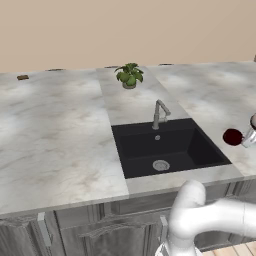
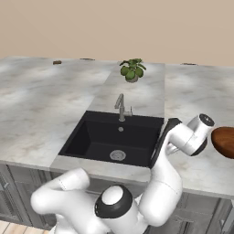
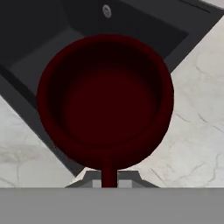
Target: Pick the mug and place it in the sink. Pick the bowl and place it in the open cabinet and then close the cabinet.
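Fingers (image 3: 93, 180) of the gripper (image 3: 106, 180) are clenching the thin handle of the mug (image 3: 105, 100), and in the hand view the dark red mug is hanging just in front of them with its mouth facing the camera. In the left base view the mug (image 1: 232, 136) is showing at the right edge, above the grey marble counter (image 1: 55, 135) just beside the right rim of the sink (image 1: 200, 145). The hand view is showing one corner of the black sink (image 3: 39, 39) behind the mug, so I am judging that the mug is sitting over the rim and not yet fully over the basin.

The step in hand, as I am reading it, is carrying the mug into the sink. To do it well, the arm should be moving sideways toward the drain (image 1: 160, 164) until the whole mug is over the black bottom, and keeping clear of the faucet (image 1: 159, 113) at the back. Then it should be lowering slowly and releasing only when the mug is close to the bottom, because a drop from this height could make it roll. The grip is on a slim handle, so fast turns could make the mug swing.

The bowl (image 2: 224, 141) is waiting on the counter at the right edge of the right base view.
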Controlling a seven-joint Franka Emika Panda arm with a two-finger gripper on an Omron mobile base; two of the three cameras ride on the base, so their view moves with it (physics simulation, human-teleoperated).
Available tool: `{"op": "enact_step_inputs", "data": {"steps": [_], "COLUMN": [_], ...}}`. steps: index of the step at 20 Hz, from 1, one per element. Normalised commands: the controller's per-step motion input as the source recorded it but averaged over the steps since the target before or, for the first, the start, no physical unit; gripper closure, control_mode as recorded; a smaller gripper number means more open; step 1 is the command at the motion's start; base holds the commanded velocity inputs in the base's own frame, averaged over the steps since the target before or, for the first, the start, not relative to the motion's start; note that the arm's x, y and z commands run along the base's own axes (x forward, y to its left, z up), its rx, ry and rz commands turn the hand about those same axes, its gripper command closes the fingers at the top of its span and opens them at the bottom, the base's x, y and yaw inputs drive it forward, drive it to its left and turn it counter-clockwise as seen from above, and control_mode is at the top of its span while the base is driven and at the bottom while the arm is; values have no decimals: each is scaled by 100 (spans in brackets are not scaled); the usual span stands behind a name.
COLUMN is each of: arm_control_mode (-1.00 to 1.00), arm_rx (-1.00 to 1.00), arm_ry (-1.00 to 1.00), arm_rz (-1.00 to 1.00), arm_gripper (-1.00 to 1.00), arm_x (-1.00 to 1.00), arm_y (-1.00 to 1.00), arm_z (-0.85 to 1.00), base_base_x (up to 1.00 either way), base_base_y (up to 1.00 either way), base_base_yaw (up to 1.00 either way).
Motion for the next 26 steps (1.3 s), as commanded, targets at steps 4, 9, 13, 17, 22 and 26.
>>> {"op": "enact_step_inputs", "data": {"steps": [4,9,13,17,22,26], "arm_control_mode": [-100,-100,-100,-100,-100,-100], "arm_rx": [-1,0,0,-4,-2,0], "arm_ry": [-2,17,14,0,0,0], "arm_rz": [0,3,12,11,13,13], "arm_gripper": [100,100,100,100,100,100], "arm_x": [0,3,0,0,0,0], "arm_y": [42,7,0,1,4,16], "arm_z": [11,27,19,2,0,0], "base_base_x": [0,0,0,0,0,0], "base_base_y": [0,0,0,0,0,0], "base_base_yaw": [0,0,0,0,0,0]}}
